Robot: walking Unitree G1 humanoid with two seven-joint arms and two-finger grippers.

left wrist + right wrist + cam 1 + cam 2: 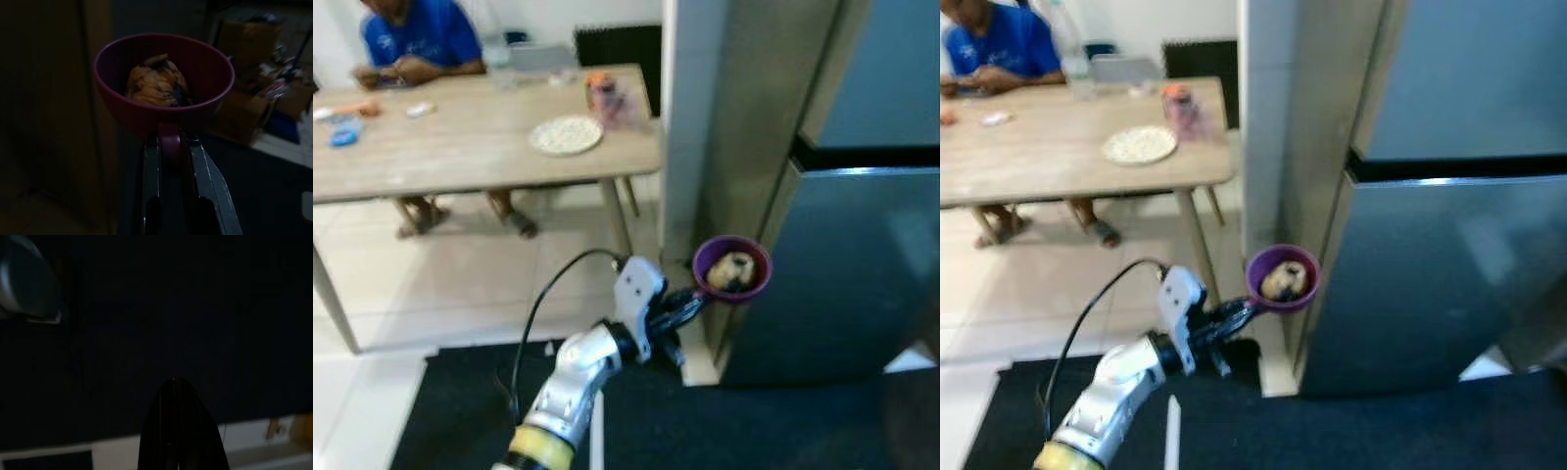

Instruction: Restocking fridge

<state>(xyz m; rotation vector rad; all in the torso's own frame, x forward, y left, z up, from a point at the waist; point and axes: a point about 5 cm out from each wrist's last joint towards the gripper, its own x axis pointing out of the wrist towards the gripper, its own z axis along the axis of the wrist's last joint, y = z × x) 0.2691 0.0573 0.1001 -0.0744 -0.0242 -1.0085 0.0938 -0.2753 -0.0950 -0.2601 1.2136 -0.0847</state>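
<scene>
One purple cup (732,266) holding a piece of food (155,86) hangs beside the closed fridge (862,245), its small handle pinched in the left gripper (170,147). It looks light and rigid, likely to tip from that handle hold. Right gripper (177,431): fingers appear together.

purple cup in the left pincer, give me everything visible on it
The cup is a round, deep purple-maroon one, smooth and matte, maybe plastic or ceramic, with a small handle on its side. It is upright and held in the air beside the closed grey fridge, above the dark mat. The left pincer is shut on the handle, one black finger on each side. Inside lies an orange-brown lump of food with dark patches.
</scene>
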